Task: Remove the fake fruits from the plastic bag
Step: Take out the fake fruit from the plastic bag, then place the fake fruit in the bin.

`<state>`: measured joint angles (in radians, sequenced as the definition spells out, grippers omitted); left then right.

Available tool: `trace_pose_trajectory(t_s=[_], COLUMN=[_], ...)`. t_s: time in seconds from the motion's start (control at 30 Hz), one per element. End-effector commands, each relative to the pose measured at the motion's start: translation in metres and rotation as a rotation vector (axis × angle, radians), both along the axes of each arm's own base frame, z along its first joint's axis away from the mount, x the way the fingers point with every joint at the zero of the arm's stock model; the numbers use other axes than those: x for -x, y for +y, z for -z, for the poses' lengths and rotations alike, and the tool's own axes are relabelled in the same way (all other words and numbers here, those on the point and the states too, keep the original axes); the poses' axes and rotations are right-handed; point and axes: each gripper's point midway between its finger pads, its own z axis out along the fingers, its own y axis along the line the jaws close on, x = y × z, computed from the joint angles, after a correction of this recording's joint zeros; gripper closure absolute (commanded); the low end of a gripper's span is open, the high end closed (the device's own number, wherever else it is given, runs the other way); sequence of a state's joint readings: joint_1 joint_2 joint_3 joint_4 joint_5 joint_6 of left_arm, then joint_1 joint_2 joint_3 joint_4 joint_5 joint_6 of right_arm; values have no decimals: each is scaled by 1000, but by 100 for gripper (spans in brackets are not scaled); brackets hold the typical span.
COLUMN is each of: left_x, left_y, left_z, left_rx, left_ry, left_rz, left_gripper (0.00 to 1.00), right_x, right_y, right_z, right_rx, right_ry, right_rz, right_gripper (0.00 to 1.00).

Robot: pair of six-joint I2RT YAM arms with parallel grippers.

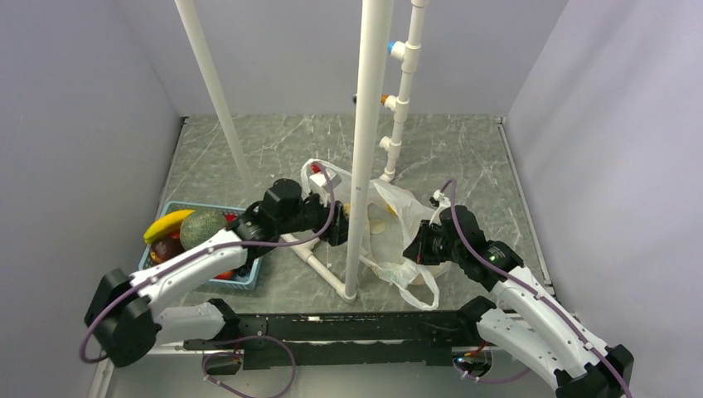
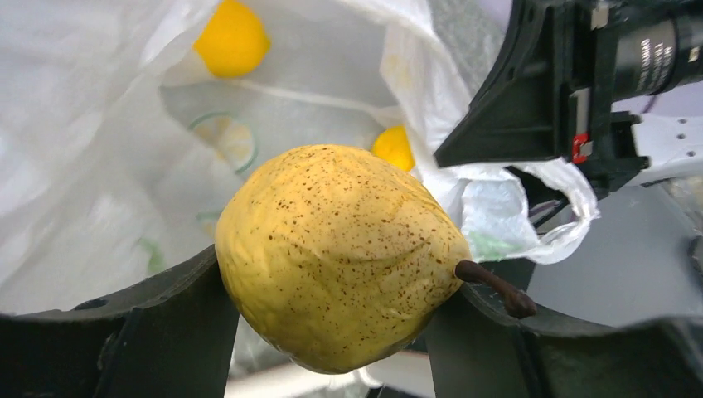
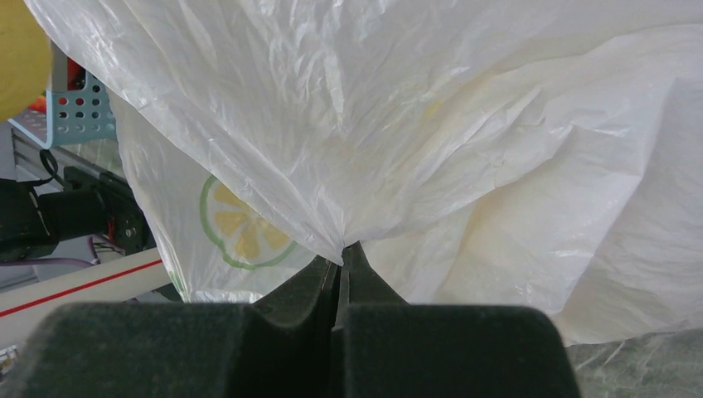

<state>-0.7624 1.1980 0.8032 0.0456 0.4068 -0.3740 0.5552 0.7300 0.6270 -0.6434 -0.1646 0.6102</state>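
A yellow speckled toy pear (image 2: 340,257) with a brown stem sits between the fingers of my left gripper (image 2: 336,292), which is shut on it just outside the mouth of the plastic bag (image 1: 398,217). Inside the bag lie two more yellow fake fruits (image 2: 232,37), (image 2: 394,148). From above, the left gripper (image 1: 336,228) is at the bag's left side, partly behind a white pipe. My right gripper (image 3: 340,261) is shut on a pinch of the thin white plastic bag (image 3: 414,124), at the bag's right side (image 1: 419,247).
A light-blue basket (image 1: 192,206) at the left holds a banana (image 1: 168,224), a green melon (image 1: 201,226) and dark fruits. A white PVC frame stands mid-table: an upright pipe (image 1: 369,124), a slanted one (image 1: 211,83) and a floor pipe (image 1: 319,267).
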Motion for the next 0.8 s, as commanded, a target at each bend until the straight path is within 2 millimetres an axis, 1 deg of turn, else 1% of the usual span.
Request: trace_pose_trajectory(t_s=[0.0, 0.03, 0.07, 0.1, 0.17, 0.23, 0.3, 0.37, 0.43, 0.5, 0.53, 0.67, 0.77], left_x=[2, 6, 4, 7, 7, 8, 8, 8, 7, 2, -2, -21, -33], left_y=[51, 71, 90, 108, 148, 186, 217, 236, 250, 260, 264, 275, 284], left_z=[-7, -3, -5, -5, -13, -18, -21, -20, -13, -12, -10, -14, -7], left_rx=[-120, -186, -233, -275, -342, -398, -451, -501, -578, -630, -659, -689, -734], left_ry=[-59, -57, -69, -67, -80, -85, -93, -87, -61, -54, -52, -76, -62], left_rz=[-153, -210, -279, -332, -492, -651, -785, -857, -897, -935, -952, -998, -988], left_gripper=[67, 66, 66, 65, 62, 57, 53, 52, 53, 55, 55, 57, 58], right_x=[-7, -7, -7, -8, -8, -8, -8, -7, -7, -7, -6, -6, -7], right_y=[2, 2, 2, 2, 3, 4, 4, 4, 5, 4, 5, 5, 5], right_z=[-13, -13, -12, -12, -11, -10, -9, -8, -9, -10, -10, -10, -12], right_rx=[-15, -14, -13, -11, -8, -7, -7, -6, -8, -9, -12, -15, -15], right_ry=[-56, -58, -57, -58, -54, -51, -50, -48, -47, -48, -49, -49, -51], right_rz=[-2, -4, -4, -6, -8, -14, -18, -21, -23, -22, -22, -25, -22], right_gripper=[100, 100, 100, 100, 100, 100, 100, 100, 100, 100, 100, 100, 100])
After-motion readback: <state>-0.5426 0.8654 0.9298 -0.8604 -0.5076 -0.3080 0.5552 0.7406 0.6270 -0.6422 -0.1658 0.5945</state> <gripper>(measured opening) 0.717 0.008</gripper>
